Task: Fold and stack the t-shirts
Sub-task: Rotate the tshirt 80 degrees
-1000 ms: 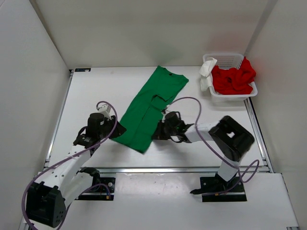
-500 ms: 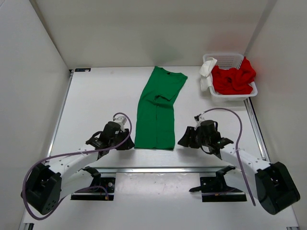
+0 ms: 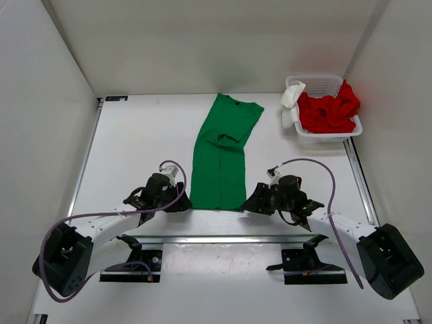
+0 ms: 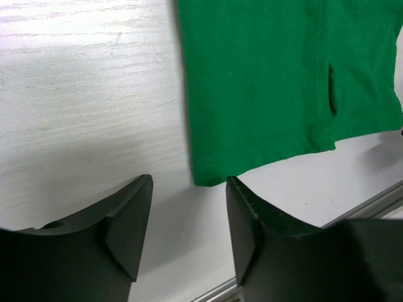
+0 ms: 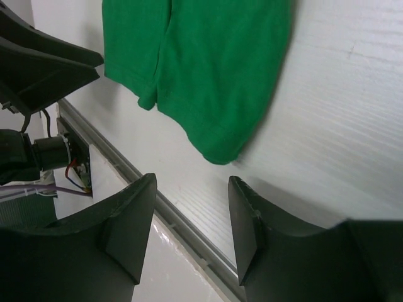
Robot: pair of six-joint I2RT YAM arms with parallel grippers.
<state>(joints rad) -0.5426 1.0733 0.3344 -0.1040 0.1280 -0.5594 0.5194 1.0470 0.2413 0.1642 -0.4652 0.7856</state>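
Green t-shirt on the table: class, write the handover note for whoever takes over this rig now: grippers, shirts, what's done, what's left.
Open and empty: left gripper by the near left corner of the green t-shirt, right gripper by its near right corner.
The green t-shirt lies flat on the table, folded lengthwise into a strip.
The red t-shirt is bunched in the basket; the white t-shirt hangs over its left rim.
Done: green's lengthwise fold.
Left: probably its cross fold, then red and white, then stacking.
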